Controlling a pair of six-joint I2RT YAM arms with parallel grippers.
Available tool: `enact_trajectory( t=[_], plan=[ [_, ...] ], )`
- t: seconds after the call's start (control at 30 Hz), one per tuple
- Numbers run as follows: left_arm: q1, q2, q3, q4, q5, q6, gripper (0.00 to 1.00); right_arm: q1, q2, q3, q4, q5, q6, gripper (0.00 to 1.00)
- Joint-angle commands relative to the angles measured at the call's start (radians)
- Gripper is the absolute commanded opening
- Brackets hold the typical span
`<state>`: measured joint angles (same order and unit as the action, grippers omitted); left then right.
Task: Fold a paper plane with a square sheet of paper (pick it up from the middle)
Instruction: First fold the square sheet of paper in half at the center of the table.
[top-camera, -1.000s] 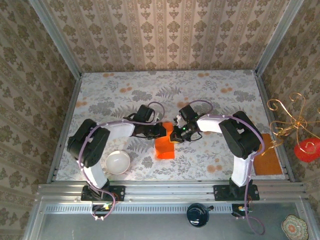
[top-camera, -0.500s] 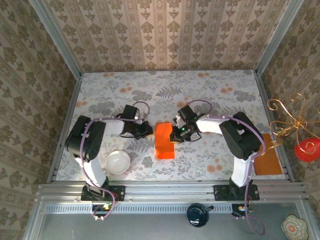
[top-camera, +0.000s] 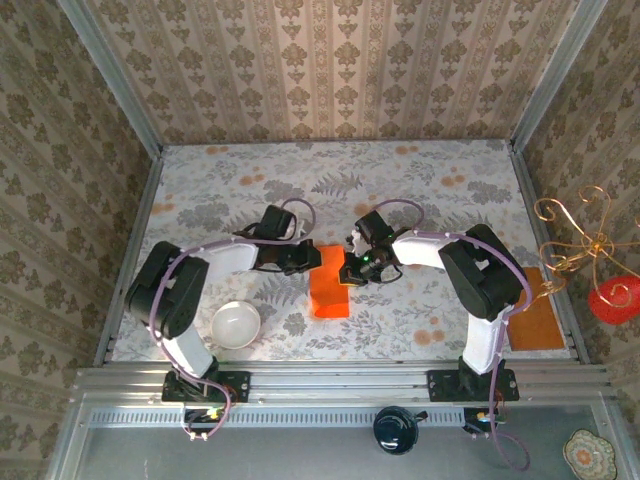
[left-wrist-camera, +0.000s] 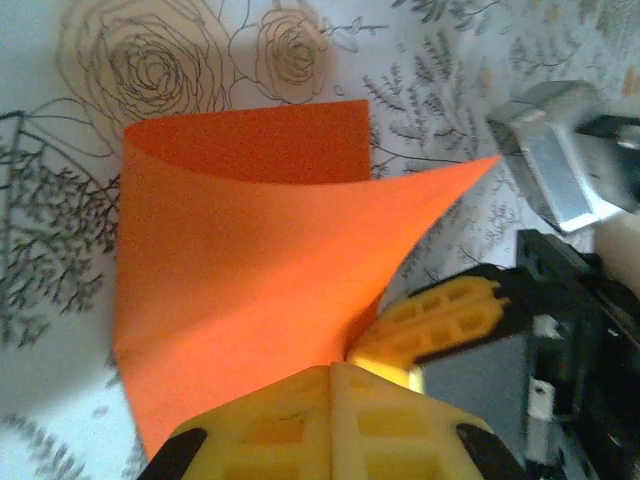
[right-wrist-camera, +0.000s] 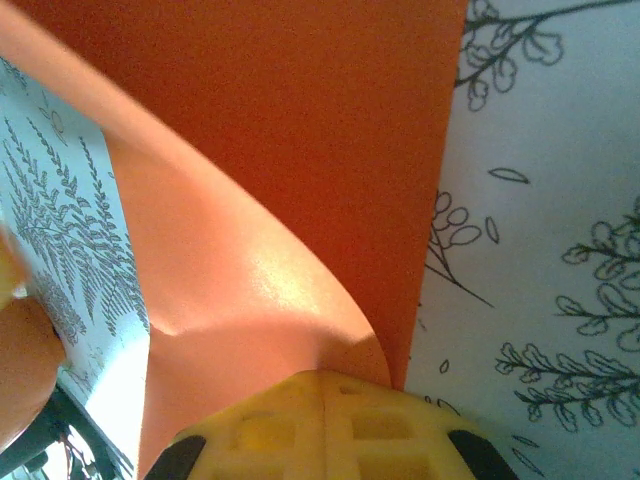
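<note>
L gripper (left-wrist-camera: 334, 378) has been brought back to the square sheet of paper (top-camera: 328, 288) (mid-table, betw. arms). It is shut and empty above the sheet; only R gripper (right-wrist-camera: 322, 380) is pinched shut on the sheet's edge. Risk: the sheet could be torn or mis-creased.

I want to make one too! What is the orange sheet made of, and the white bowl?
The orange sheet looks like thin plain paper: it curls over softly without cracking. The white bowl looks smooth with an even round rim, maybe ceramic or plastic; I can't tell which.
</note>
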<state>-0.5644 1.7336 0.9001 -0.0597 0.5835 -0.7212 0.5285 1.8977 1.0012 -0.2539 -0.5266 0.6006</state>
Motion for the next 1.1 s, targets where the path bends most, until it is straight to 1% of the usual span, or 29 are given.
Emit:
enact_trajectory(
  t=[0.0, 0.17, 0.27, 0.37, 0.47, 0.53, 0.63, 0.73, 0.77, 0.8, 0.93, 1.07],
  plan=[
    [0.009, 0.072, 0.037, 0.014, 0.012, -0.040, 0.09, -0.009, 0.154, -0.115, -0.269, 0.413, -0.014, 0.05],
    [0.053, 0.120, 0.054, -0.004, -0.001, -0.021, 0.08, -0.009, 0.149, -0.117, -0.271, 0.426, -0.009, 0.05],
    [0.101, 0.140, 0.044, -0.009, -0.021, -0.010, 0.08, -0.009, 0.148, -0.118, -0.271, 0.431, -0.007, 0.04],
    [0.173, 0.147, 0.031, -0.033, -0.047, 0.014, 0.08, -0.008, 0.147, -0.120, -0.271, 0.433, -0.007, 0.05],
    [0.216, 0.129, 0.026, -0.040, -0.025, 0.028, 0.07, -0.009, 0.142, -0.121, -0.271, 0.432, -0.008, 0.05],
    [0.208, 0.104, 0.042, -0.050, 0.001, 0.041, 0.07, -0.009, 0.137, -0.125, -0.268, 0.431, -0.004, 0.05],
    [0.164, 0.051, 0.069, -0.073, 0.002, 0.054, 0.07, -0.008, 0.140, -0.125, -0.268, 0.425, -0.003, 0.05],
    [0.118, -0.003, 0.074, -0.061, -0.009, 0.037, 0.07, -0.009, 0.145, -0.131, -0.265, 0.421, -0.001, 0.05],
    [0.115, -0.010, 0.074, -0.047, -0.003, 0.025, 0.07, -0.009, 0.146, -0.131, -0.263, 0.420, -0.002, 0.05],
    [0.077, -0.011, 0.076, -0.034, 0.002, 0.014, 0.07, -0.009, 0.146, -0.132, -0.263, 0.419, -0.001, 0.04],
    [0.027, 0.039, 0.105, -0.031, 0.009, 0.009, 0.07, -0.009, 0.145, -0.130, -0.262, 0.421, -0.001, 0.05],
    [0.024, 0.114, 0.133, -0.035, 0.013, 0.019, 0.07, -0.009, 0.148, -0.130, -0.261, 0.421, -0.002, 0.05]
  ],
)
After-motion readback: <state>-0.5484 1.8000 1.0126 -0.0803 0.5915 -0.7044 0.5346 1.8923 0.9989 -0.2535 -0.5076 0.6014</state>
